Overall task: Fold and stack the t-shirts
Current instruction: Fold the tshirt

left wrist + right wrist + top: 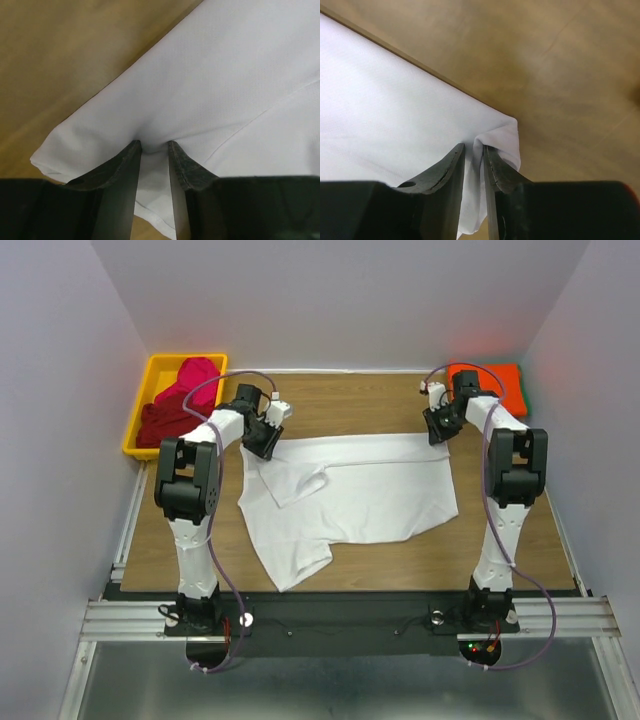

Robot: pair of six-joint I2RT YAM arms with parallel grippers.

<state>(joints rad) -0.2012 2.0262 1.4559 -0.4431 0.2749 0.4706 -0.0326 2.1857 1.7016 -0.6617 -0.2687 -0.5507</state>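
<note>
The white t-shirt point(370, 490) lies spread across the middle of the wooden table point(350, 400), mostly flat. One sleeve is folded in over its left part, and a flap of it reaches toward the near edge on the left side.

Both arms are stretched out to the shirt's far edge, one at each corner. The left gripper point(268, 442) is down on the far left corner. Its wrist camera shows the two dark fingers point(125, 170) partly closed, with a pucker of white cloth gathered between the tips. The right gripper point(438, 430) is at the far right corner. Its fingers point(447, 172) are drawn close together, with only a narrow gap, and the curled corner of the shirt lies loose between them.

A yellow bin point(138, 405) stands at the far left of the table. It holds a magenta t-shirt point(198, 375) heaped against a dark red t-shirt point(165, 422). An orange t-shirt point(503, 387) lies folded in the far right corner, just behind the right arm's wrist.
</note>
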